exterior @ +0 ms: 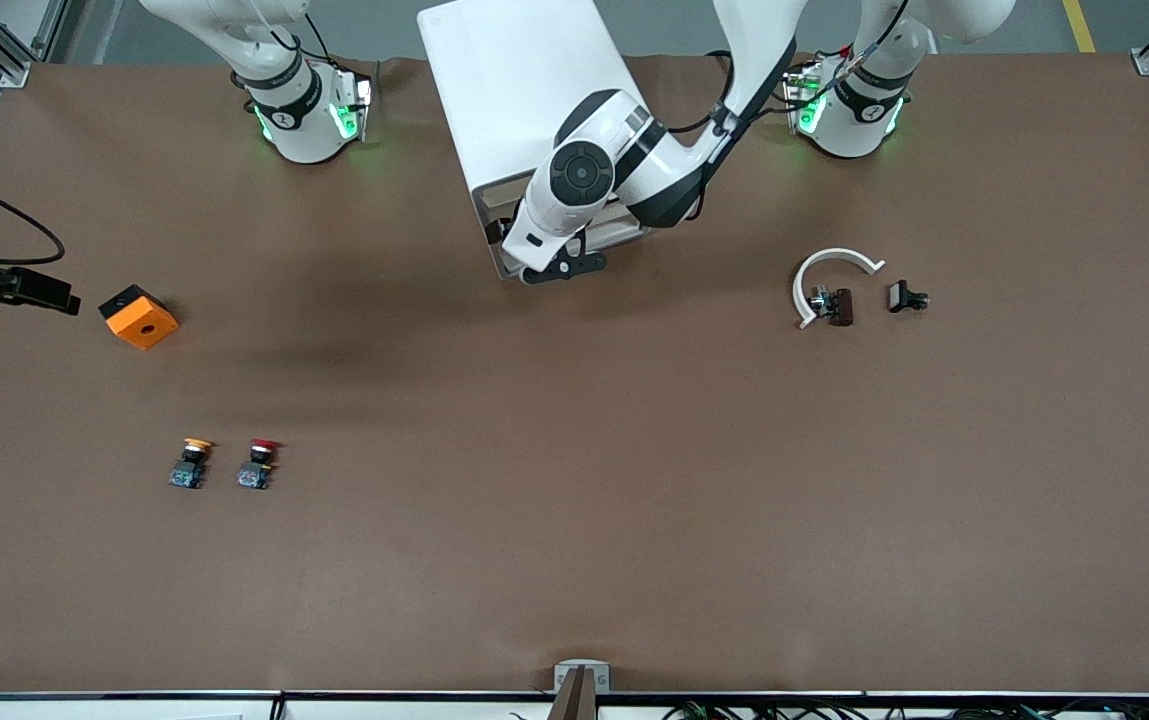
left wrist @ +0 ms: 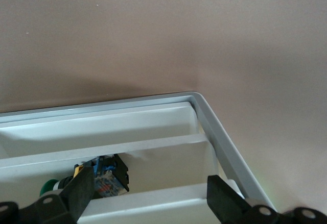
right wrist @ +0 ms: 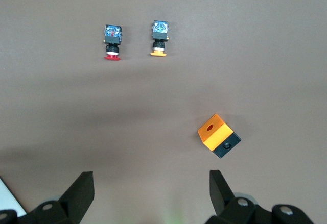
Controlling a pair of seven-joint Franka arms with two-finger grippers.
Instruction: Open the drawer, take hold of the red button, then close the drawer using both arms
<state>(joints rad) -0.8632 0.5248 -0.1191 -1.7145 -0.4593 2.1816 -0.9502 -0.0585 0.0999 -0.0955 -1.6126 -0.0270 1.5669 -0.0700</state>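
A: Take the cabinet as the landmark; where is the left gripper?

B: Right at the cabinet's front, on the side facing the front camera; the left arm reaches down over the cabinet top from its base at the table's top edge. In the left wrist view its two black fingers stand wide apart and nothing sits between them; under them lie the stacked white drawer trays, and inside one a small part with a green cap and a blue body shows.

A: Is any drawer pulled out?

B: I cannot tell from the front view; the arm covers the cabinet front.

A: And the button?

B: On the bare table, well apart from the cabinet, nearer the front camera and toward the right arm's end; red cap, black body, bluish base; just beside it lies the orange-capped button, the two apart.

A: The right gripper?

B: Well apart from the cabinet at the right arm's end, still moving; its fingers spread wide, holding nothing; the orange cube lies near it, between it and the cabinet.

A: Anything else?

B: A white curved piece with small dark parts, toward the left arm's end from the cabinet.
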